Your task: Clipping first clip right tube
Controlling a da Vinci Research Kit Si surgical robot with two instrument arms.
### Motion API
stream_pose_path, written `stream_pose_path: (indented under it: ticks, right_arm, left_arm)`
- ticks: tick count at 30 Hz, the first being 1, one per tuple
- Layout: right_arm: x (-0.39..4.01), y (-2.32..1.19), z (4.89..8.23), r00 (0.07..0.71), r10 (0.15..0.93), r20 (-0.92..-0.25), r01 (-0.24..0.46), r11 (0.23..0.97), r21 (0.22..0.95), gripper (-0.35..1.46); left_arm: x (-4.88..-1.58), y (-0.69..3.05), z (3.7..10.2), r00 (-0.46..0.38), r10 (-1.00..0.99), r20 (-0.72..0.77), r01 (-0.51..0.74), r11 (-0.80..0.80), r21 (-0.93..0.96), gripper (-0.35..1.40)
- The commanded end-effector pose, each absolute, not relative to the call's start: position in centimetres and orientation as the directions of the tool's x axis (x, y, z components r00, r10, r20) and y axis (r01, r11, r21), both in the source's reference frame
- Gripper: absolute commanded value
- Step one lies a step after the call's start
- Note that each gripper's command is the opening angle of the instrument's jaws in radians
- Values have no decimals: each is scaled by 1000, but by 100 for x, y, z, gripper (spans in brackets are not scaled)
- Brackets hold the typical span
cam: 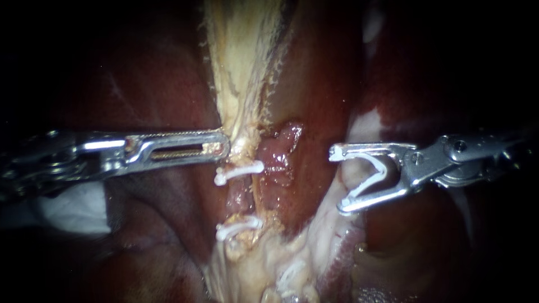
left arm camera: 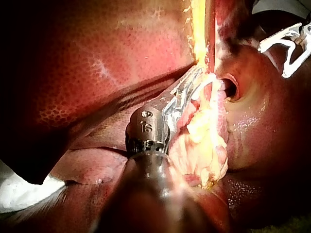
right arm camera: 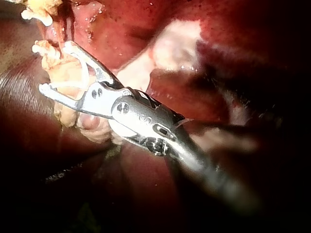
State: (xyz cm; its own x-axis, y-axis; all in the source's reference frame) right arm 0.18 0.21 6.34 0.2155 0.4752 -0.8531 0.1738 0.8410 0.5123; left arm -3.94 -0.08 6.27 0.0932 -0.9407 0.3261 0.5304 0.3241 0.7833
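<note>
My left instrument (cam: 222,148) comes in level from the left, its slotted jaws shut on the pale yellow tissue strand (cam: 241,84) that runs up the middle. The left wrist view shows the same jaws (left arm camera: 187,92) pressed into that yellow tissue. Just right of the strand lies a reddish tube (cam: 278,160). The paler tube beside it carries two white clips (cam: 238,171) (cam: 238,227). My right instrument (cam: 338,179) comes in from the right, its jaws spread wide around an open white clip (cam: 370,174), clear of the reddish tube. In the right wrist view that instrument (right arm camera: 56,68) faces yellowish tissue.
Dark red liver (cam: 157,84) surrounds the field on both sides. Pale fatty tissue (cam: 314,241) fills the lower middle, with another white piece (cam: 289,278) in it. White gauze (cam: 73,207) lies under my left instrument's shaft.
</note>
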Motion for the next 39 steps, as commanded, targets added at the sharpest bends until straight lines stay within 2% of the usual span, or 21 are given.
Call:
stream_pose_path:
  ticks: [1, 7, 14, 18, 28, 39]
  right_arm:
    - [19, 21, 634, 216, 475, -853, 174, 841, 512, 60]
    - [27, 9, 645, 213, 463, -861, 197, 842, 502, 60]
    - [61, -25, 689, 240, 560, -793, 207, 768, 606, 60]
    - [85, -32, 712, 249, 582, -774, 211, 747, 630, 60]
    - [142, -37, 755, 257, 591, -764, 228, 731, 643, 60]
    - [189, -31, 769, 260, 587, -767, 260, 722, 641, 59]
  left_arm:
    - [-394, -9, 627, 93, -941, 326, 530, 324, 784, -35]
    - [-387, -8, 620, 95, -941, 324, 527, 323, 786, -35]
    - [-358, -2, 587, 92, -945, 315, 521, 316, 793, -35]
    - [-346, -2, 569, 77, -945, 319, 522, 311, 795, -35]
    - [-351, -9, 552, 69, -945, 320, 522, 307, 796, -35]
    - [-352, -10, 551, 69, -945, 320, 522, 307, 795, -35]
